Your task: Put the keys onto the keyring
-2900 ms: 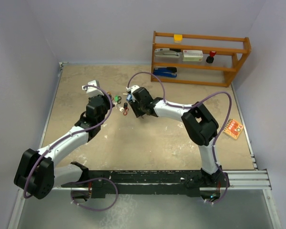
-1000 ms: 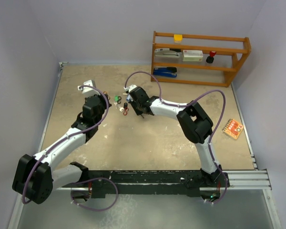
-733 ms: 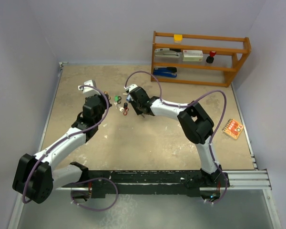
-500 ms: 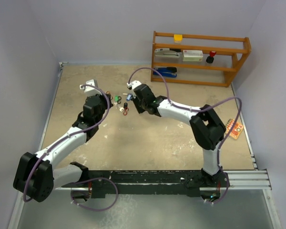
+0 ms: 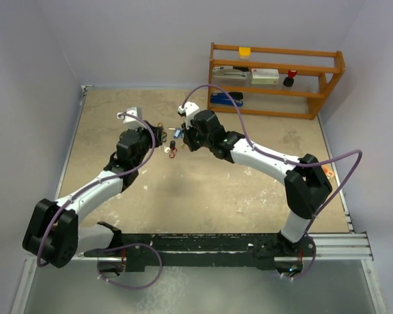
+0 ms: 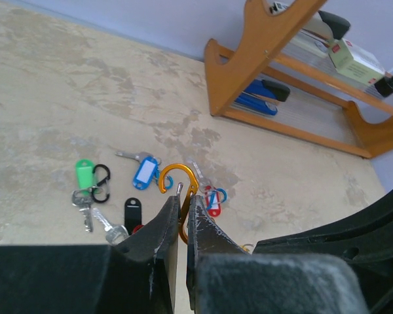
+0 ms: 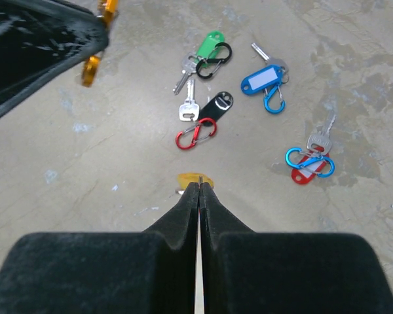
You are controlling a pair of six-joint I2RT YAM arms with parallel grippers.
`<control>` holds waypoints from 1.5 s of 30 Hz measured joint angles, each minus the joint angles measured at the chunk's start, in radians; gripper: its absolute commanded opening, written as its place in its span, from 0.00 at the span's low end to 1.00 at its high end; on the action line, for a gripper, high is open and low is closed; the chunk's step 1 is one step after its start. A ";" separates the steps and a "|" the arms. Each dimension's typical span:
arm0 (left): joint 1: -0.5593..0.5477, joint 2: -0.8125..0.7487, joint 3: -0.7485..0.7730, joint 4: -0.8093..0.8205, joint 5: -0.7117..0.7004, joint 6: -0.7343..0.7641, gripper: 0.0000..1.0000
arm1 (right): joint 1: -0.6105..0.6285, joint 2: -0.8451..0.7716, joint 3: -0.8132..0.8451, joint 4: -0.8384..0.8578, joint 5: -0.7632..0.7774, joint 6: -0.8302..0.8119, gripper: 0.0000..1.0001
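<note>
- The right arm (image 5: 262, 156) has swung out and now stretches long across the tabletop (image 5: 203, 196). Its right hand (image 7: 198, 186), slightly parted a second ago, is clenched on the yellow-tagged key (image 7: 194, 179). The key is clear of the surface.
- That looks like the pick is made. What remains is carrying the key to the orange carabiner (image 6: 175, 168), pinched tight in the left hand (image 6: 182, 196) nearby.
- The wooden rack (image 5: 275, 53) holds a blue stapler (image 5: 226, 99) at the bottom, a grey stapler (image 5: 228, 73) and white box (image 5: 264, 76) in the middle, and a yellow item (image 5: 245, 51) on top.
- The green-tagged key (image 7: 208, 49), blue-tagged key (image 7: 262, 78), black-tagged key (image 7: 217, 104) and red-tagged key (image 7: 302, 175) lie on the tabletop, already clipped to carabiners.
</note>
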 measured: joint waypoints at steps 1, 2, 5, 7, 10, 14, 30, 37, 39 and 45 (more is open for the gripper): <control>0.000 0.010 0.000 0.012 0.020 0.000 0.00 | 0.000 -0.009 -0.009 0.002 -0.005 0.000 0.00; 0.000 0.016 0.000 0.020 0.034 0.000 0.00 | 0.000 -0.016 -0.015 0.001 -0.007 0.000 0.00; 0.000 0.037 0.000 0.040 0.085 0.000 0.00 | 0.000 -0.030 -0.023 0.004 -0.013 -0.002 0.00; 0.000 0.052 0.000 0.051 0.116 0.000 0.00 | 0.000 -0.039 -0.026 0.006 -0.016 -0.002 0.00; 0.000 0.079 0.000 0.067 0.161 0.000 0.00 | 0.000 -0.050 -0.029 0.011 -0.024 -0.005 0.00; 0.000 0.113 0.000 0.090 0.214 0.000 0.00 | 0.000 -0.056 -0.029 0.019 -0.027 -0.008 0.00; 0.000 0.185 0.008 0.136 0.353 0.000 0.00 | 0.000 -0.056 -0.029 0.026 -0.029 -0.015 0.00; 0.000 0.196 0.012 0.142 0.372 0.000 0.00 | 0.000 -0.055 -0.029 0.026 -0.032 -0.016 0.00; 0.000 0.199 0.012 0.142 0.375 0.000 0.00 | 0.000 -0.055 -0.029 0.026 -0.032 -0.016 0.00; 0.000 0.209 0.020 0.145 0.390 0.000 0.00 | 0.000 -0.053 -0.029 0.026 -0.032 -0.017 0.00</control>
